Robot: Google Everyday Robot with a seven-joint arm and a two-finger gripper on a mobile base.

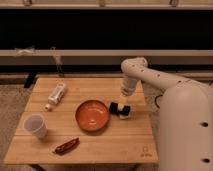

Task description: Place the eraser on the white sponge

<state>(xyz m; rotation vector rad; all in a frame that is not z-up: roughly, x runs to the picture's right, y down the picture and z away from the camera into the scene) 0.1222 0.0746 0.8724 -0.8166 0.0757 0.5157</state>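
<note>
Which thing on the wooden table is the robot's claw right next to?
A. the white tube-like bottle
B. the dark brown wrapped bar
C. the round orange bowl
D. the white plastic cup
C: the gripper is above the table just right of the round orange bowl, over a pale item; the other three lie farther left.

Dim warm indoor light, soft overall blur, black background, gripper [121, 105] low over table [100, 142]

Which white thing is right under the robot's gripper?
The white sponge, just right of the orange bowl, below the gripper. The cup and bottle sit far left.
</note>
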